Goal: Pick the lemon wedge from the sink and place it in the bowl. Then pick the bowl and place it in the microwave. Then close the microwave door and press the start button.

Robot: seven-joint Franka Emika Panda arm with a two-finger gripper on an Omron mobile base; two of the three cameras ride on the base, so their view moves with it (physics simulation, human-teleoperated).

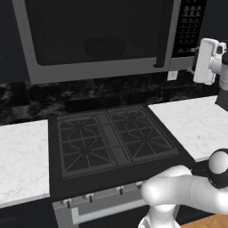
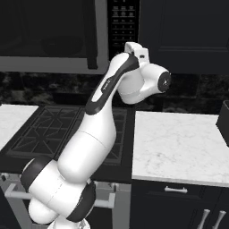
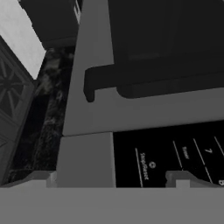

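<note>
The microwave (image 1: pixel 102 67) hangs above the stove, and the microwave door (image 1: pixel 98 35) lies flat against its front. Its vertical dark handle (image 1: pixel 162 35) stands beside the black button panel (image 1: pixel 189 26). My gripper (image 1: pixel 194 60) is open, close in front of the panel's lower right part. In the hand view the open gripper (image 3: pixel 113 179) faces the button panel (image 3: pixel 175 157), with the door handle (image 3: pixel 144 78) above it. A dim round shape (image 1: pixel 104 46) shows behind the tinted window; I cannot tell whether it is the bowl. The lemon wedge and the sink are out of view.
A black gas cooktop (image 1: pixel 111 138) lies below the microwave, with white marble counters to its left (image 1: pixel 22 156) and right (image 1: pixel 196 120). A dark object (image 2: pixel 223 120) stands at the right counter's far end. Dark wall cabinets (image 2: pixel 183 36) adjoin the microwave.
</note>
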